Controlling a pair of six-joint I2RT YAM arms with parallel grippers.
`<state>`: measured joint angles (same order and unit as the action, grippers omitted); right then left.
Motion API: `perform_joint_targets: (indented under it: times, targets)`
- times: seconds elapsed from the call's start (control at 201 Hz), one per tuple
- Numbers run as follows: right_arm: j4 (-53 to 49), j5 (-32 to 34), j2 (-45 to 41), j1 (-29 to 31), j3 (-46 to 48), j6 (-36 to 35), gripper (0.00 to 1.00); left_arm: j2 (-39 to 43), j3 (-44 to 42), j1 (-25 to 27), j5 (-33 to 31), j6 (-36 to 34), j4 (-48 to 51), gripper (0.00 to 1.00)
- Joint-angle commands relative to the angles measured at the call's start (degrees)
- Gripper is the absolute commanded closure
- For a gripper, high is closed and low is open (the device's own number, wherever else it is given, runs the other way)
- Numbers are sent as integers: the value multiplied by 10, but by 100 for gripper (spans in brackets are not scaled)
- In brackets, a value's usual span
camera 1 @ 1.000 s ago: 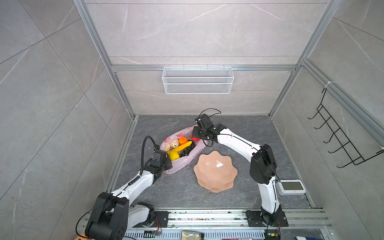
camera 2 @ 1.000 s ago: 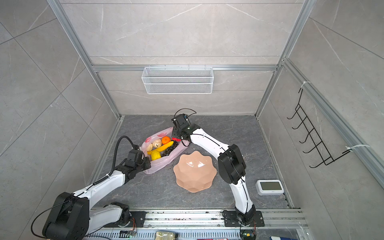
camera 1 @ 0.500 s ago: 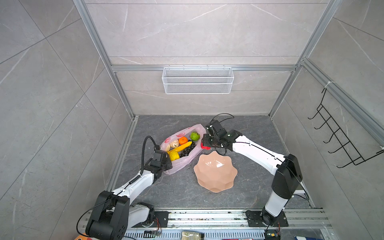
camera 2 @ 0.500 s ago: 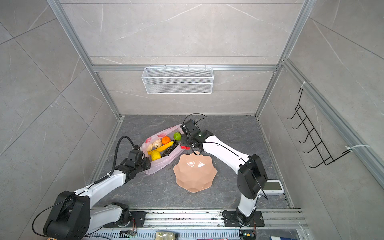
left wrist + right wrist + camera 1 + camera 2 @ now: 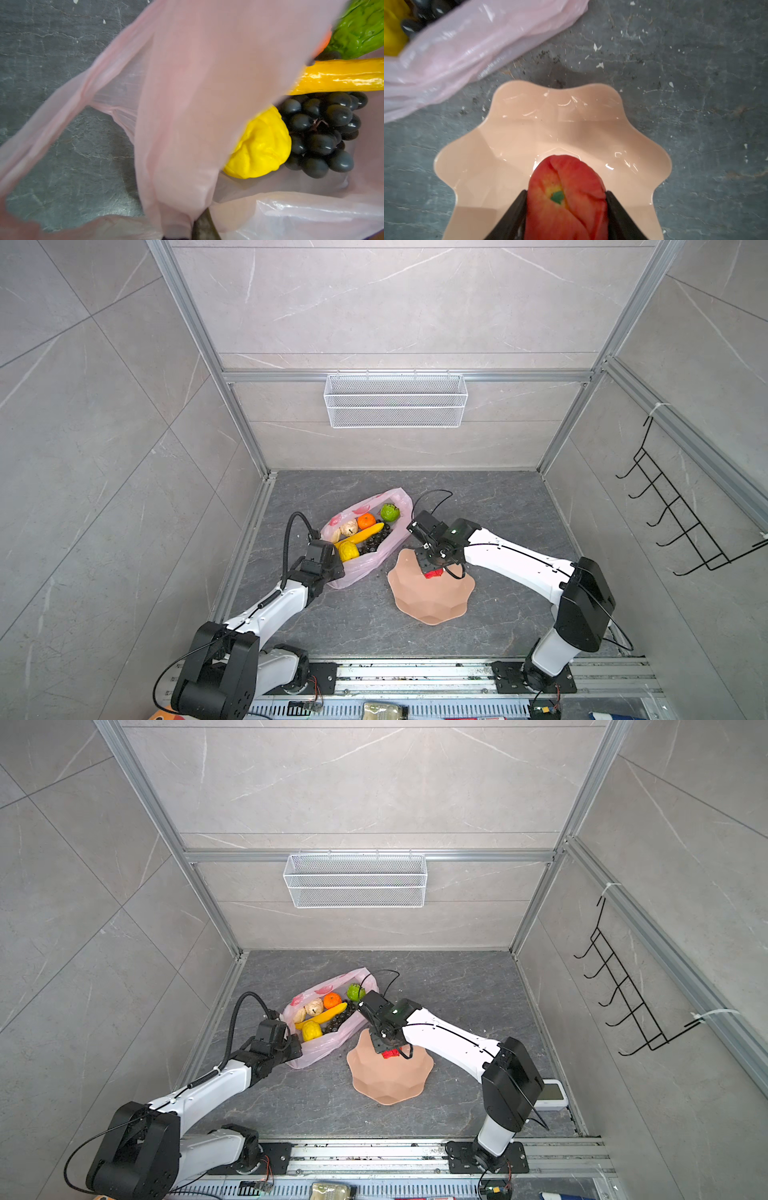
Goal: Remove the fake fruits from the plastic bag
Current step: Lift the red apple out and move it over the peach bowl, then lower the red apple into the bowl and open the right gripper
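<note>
Right jaws grip the squashed red plastic fruit [image 5: 564,176] above the peach wavy-edged plate [image 5: 488,155]; dropped off-centre, it may bounce out. Left jaws, closed, apparently pinch the thin pink plastic bag [image 5: 187,104] holding the other fruits [image 5: 361,535].

Top views high overhead, angled down at whole scene, wrist cameras close up, both catching plastic bag [image 5: 187,104]

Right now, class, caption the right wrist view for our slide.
The right tool holds a red fruit over the peach plate, beside the pink bag.
</note>
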<state>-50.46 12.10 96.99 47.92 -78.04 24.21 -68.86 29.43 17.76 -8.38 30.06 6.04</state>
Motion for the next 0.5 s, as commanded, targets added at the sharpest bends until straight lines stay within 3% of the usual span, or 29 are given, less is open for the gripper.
perform_joint_targets:
  times: [0.0,0.359,0.498]
  targets:
    - [-33,18,10,13,20,-36,47,15,17,1,3,-5,4,96]
    - [-48,33,83,28,6,-73,46,19,16,0,2,-6,7,95]
    - [-61,42,100,30,-1,-84,41,20,16,1,2,-6,7,95]
